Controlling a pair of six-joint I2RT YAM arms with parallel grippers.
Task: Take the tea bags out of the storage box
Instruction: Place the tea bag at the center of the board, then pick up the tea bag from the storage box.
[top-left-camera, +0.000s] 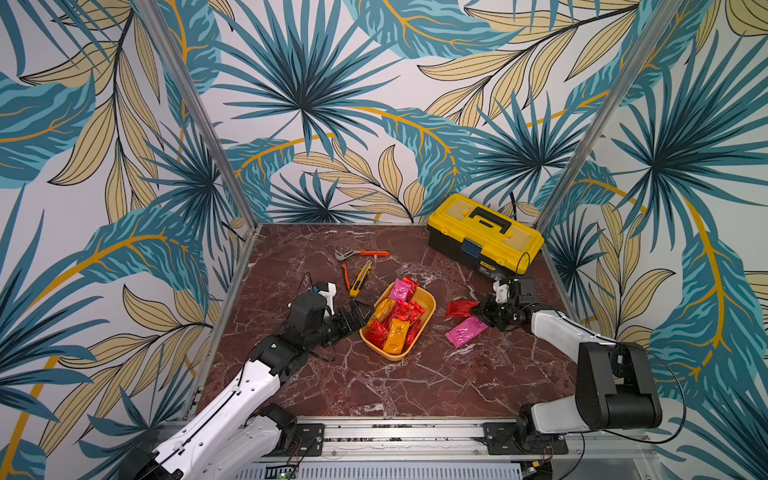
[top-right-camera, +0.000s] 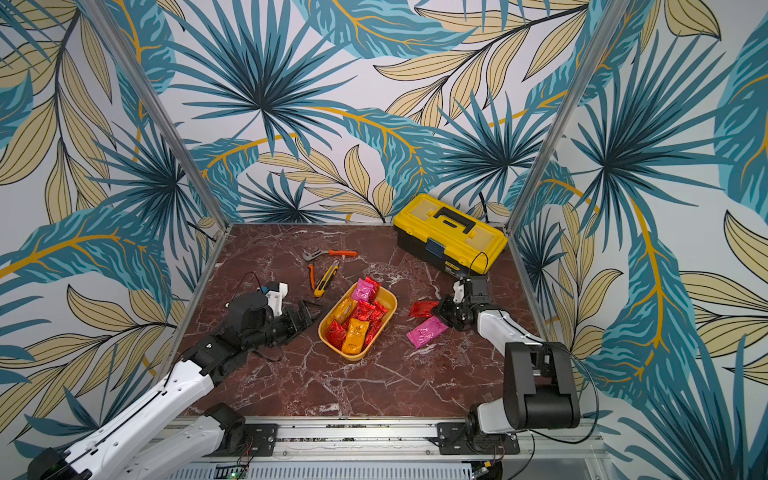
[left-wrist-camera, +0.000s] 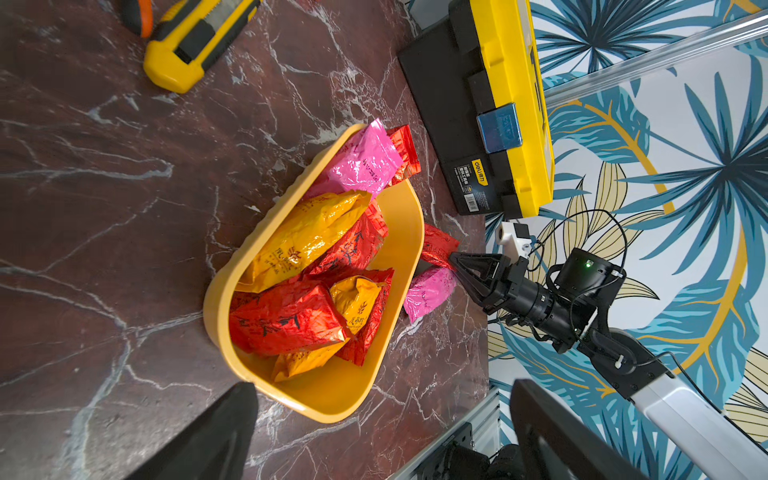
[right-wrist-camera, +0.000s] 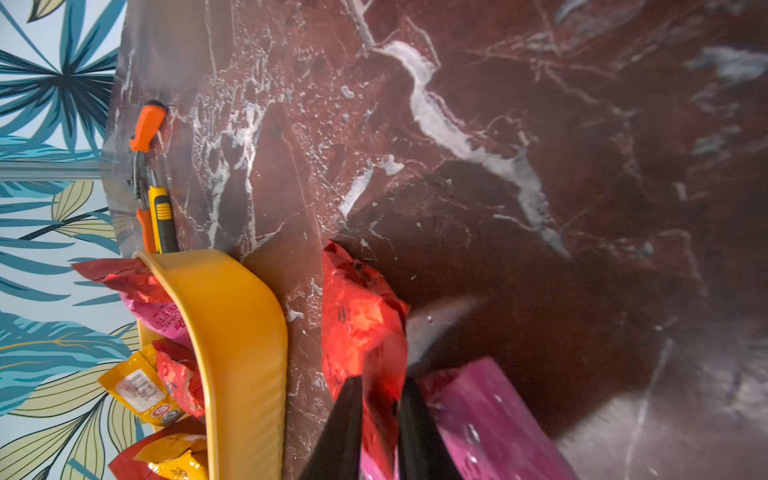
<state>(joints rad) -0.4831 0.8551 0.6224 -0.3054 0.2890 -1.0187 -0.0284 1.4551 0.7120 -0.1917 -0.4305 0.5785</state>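
The storage box, a shallow yellow-orange tray, sits mid-table with several red, orange and pink tea bags piled in it. Outside it, to the right, a red tea bag and a pink tea bag lie on the marble. My right gripper is low over these two. In the right wrist view its jaws stand slightly apart, astride the end of the red tea bag. My left gripper is wide open at the box's left rim, holding nothing.
A yellow-and-black toolbox stands at the back right corner. Orange-handled pliers and a yellow utility knife lie behind the box to the left. Metal frame posts and walls bound the table.
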